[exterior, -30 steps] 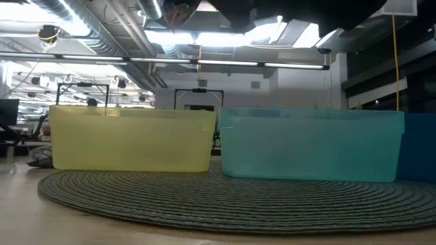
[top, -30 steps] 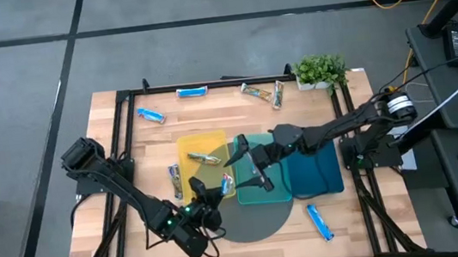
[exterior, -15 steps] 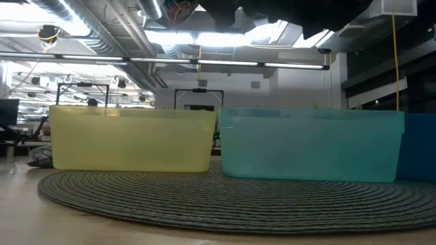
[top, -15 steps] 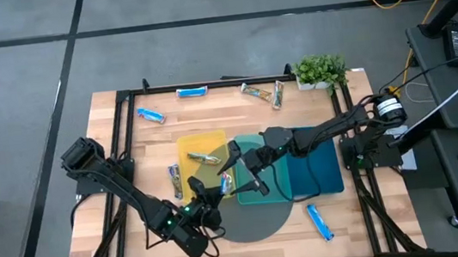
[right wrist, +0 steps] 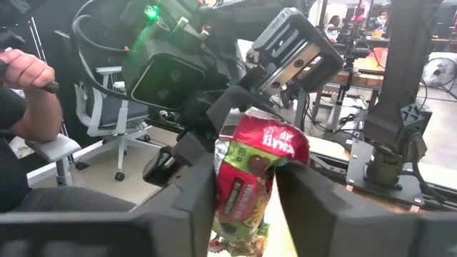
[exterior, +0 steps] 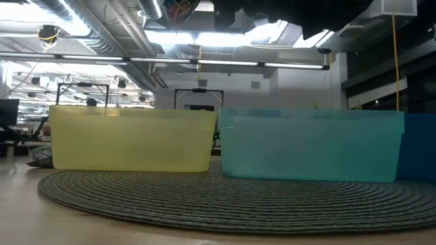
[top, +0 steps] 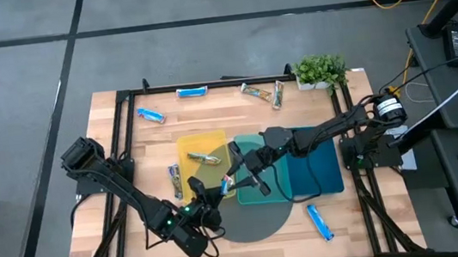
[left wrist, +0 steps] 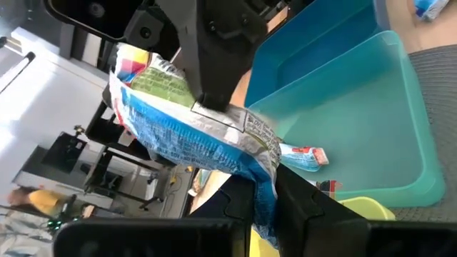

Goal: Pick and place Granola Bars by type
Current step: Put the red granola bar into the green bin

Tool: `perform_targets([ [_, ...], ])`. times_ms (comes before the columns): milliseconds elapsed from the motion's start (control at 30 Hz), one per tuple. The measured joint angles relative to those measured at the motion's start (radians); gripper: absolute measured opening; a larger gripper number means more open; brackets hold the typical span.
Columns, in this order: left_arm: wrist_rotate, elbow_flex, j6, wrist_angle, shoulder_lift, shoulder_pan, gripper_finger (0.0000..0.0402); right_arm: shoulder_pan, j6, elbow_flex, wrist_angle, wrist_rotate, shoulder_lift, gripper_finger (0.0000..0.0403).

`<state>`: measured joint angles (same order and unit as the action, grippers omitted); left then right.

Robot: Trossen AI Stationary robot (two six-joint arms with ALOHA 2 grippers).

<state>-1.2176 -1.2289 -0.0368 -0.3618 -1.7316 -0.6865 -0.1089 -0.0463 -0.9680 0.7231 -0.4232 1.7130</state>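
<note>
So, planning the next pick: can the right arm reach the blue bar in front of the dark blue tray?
Probably, once freed: the blue bar lies alone, uncovered. But the right tool and left tool both grip another bar.

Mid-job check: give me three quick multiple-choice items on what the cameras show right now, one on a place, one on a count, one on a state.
1. The tan wrapped granola bar lies in: A the flat yellow tray; B the flat teal tray; C the flat dark blue tray.
2. Trays on the table: A two; B three; C four.
3. The blue-and-white wrapped granola bar is: A lying in a tray; B held by the left gripper alone; C gripped by both the left gripper and the right gripper.

Key: 1 A, the high view shows it on yellow. 2 B, yellow, teal and dark blue sit side by side. 3 C, each wrist view shows its own fingers closed on the bar, with the other gripper at the far end.
</note>
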Motion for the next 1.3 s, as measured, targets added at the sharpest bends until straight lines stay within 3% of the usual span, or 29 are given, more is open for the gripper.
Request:
perform_targets([
  [133,0.052,-0.001,0.000,0.000,0.002,0.001,0.0027,0.000,-0.001,0.001,-0.005,-0.001,0.000,0.0102],
  [333,0.027,0.000,-0.024,-0.005,0.008,-0.013,0.0050,0.001,-0.013,0.001,0.001,0.001,0.000,0.0063],
  [667,0.005,0.000,0.015,-0.030,0.105,-0.099,0.0133,0.003,-0.037,0.000,-0.020,0.005,-0.007,0.0050],
  [900,-0.018,0.000,0.197,-0.151,0.114,-0.160,0.0157,0.003,-0.063,0.001,-0.283,0.015,-0.127,0.0049],
  [1167,-0.015,0.005,0.391,-0.263,0.114,-0.193,0.0149,0.004,-0.055,0.001,-0.669,0.192,-0.393,0.0049],
  [1300,-0.016,0.014,0.403,-0.280,0.114,-0.197,0.0145,0.003,-0.010,0.000,-0.812,0.231,-0.509,0.0049],
])
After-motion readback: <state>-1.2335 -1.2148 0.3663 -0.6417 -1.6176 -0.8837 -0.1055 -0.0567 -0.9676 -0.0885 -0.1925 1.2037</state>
